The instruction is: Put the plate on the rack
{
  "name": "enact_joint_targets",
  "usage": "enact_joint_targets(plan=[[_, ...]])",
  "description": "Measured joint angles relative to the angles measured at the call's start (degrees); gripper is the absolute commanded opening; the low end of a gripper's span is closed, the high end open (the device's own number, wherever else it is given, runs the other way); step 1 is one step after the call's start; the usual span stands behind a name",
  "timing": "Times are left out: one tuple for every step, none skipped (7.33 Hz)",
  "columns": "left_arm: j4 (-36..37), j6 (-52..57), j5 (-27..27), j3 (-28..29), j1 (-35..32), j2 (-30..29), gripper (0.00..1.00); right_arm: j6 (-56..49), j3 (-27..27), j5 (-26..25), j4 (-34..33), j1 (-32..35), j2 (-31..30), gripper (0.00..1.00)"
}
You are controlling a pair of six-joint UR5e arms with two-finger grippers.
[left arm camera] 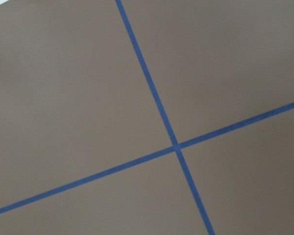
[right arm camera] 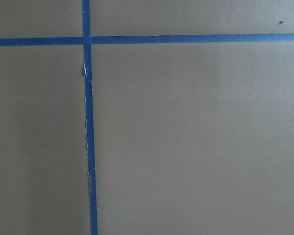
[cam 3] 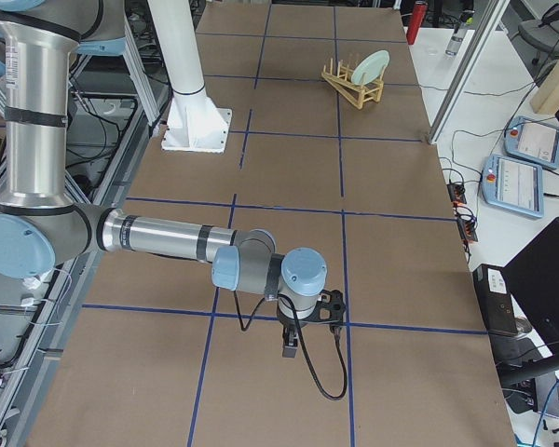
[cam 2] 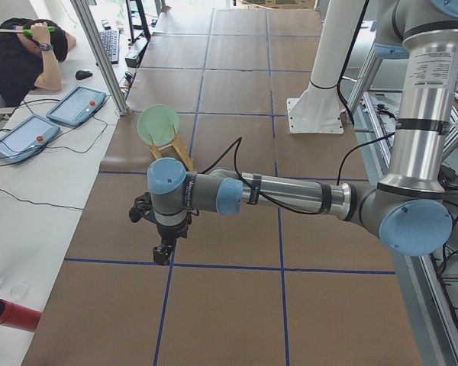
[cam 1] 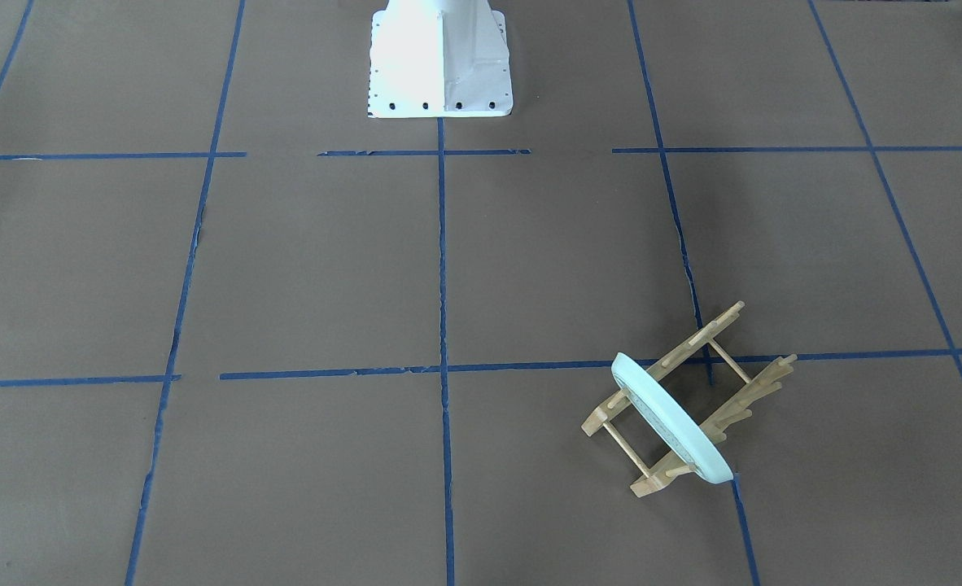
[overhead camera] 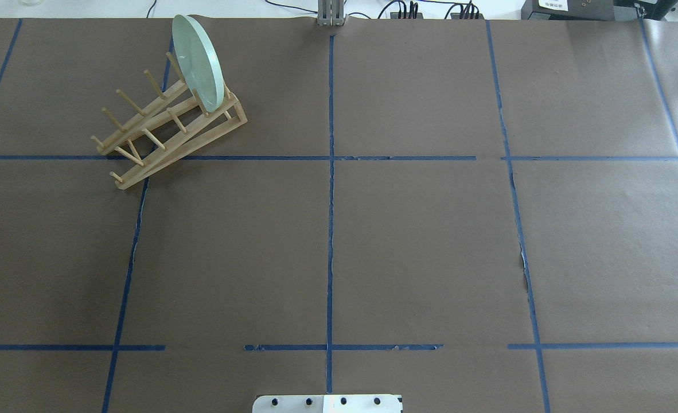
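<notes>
**Left hand** [cam 2: 162,248]: hangs fingers-down over the bare counter [overhead camera: 431,241]. It shows only side-on, so I cannot tell whether it is open or closed.

**Hazard (my judgement):** well off to this hand's right, the plate [overhead camera: 198,63] stands on edge in the rack [overhead camera: 167,132]. It leans between the pegs of the end slot and rises high above the rails. The rack looks light and the plate is about as wide as the rack. A sweep of either hand close by could nudge the rails and roll the plate out at that open end, or tip the rack over.

**Contents:** the rack holds this one plate, and I see nothing else in it. The placing looks done.

**Right hand** [cam 3: 291,345]: hangs over the counter with the rack far to its left. I cannot tell whether it is open or closed.
</notes>
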Motion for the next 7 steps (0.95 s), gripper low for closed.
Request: enact_joint_targets(plan=[[0.46,-1.98,-2.18,0.2,-1.19,0.88,1.0,0.0,0.01,0.0,0.0,0.0,0.0,1.0],[0.35,-5.59,-4.48,0.32,-1.75,1.35,1.0,0.0,0.0,0.0,0.0,0.0,0.0,1.0],[-0.28,-8.37,-5.75,0.35,-1.91,1.63,1.0,0.0,-0.01,0.0,0.0,0.0,0.0,1.0],[-1.3,-9.76,-6.27,0.45,-1.9,1.9,1.0,0.0,-0.02,0.0,0.0,0.0,0.0,1.0],[-2.72,-10.22,-6.37,0.61,-1.89,2.1,1.0,0.0,-0.01,0.0,0.0,0.01,0.0,1.0],[-4.07,-10.31,-6.24,0.62,-1.88,2.21,1.0,0.0,0.02,0.0,0.0,0.04,0.0,1.0],[-4.81,-10.29,-6.05,0.41,-1.88,2.25,1.0,0.0,0.03,0.0,0.0,0.05,0.0,1.0]])
